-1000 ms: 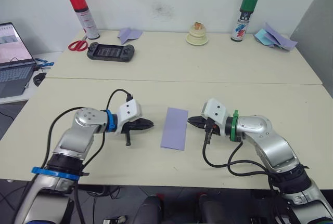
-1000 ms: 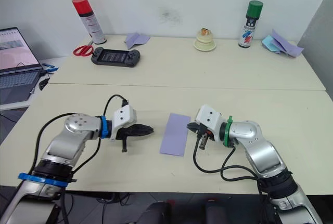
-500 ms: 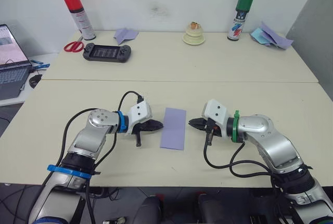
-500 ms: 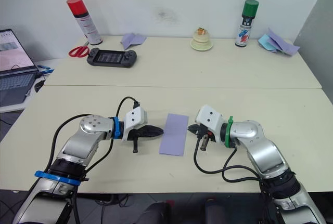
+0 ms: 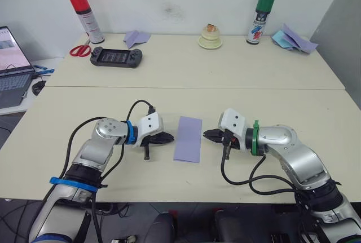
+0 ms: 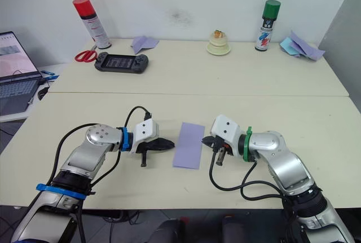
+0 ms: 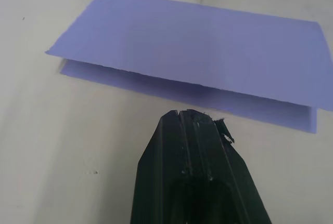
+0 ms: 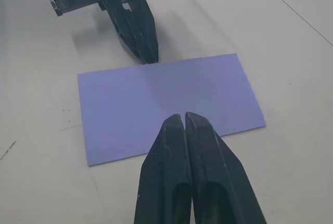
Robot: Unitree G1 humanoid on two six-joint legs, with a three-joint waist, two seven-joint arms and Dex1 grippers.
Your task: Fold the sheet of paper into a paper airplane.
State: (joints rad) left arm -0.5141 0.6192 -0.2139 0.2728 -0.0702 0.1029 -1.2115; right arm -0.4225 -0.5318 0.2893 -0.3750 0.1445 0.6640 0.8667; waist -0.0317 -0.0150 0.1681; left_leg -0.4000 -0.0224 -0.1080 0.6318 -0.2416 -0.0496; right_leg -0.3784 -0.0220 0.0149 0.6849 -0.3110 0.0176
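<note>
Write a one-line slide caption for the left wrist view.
Shut left gripper poised just short of the open edge of the folded lavender sheet of paper on the table.

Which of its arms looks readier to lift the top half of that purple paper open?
Probably the left. Its shut gripper points at the paper on the side where two loose layers show. The right gripper, also shut, faces the opposite edge.

No text, label or number can be read anywhere. The green-capped spray can [image 5: 258, 20] carries a printed label, and the laptop screen [image 5: 11, 49] shows content, but both are too small to make out.
</note>
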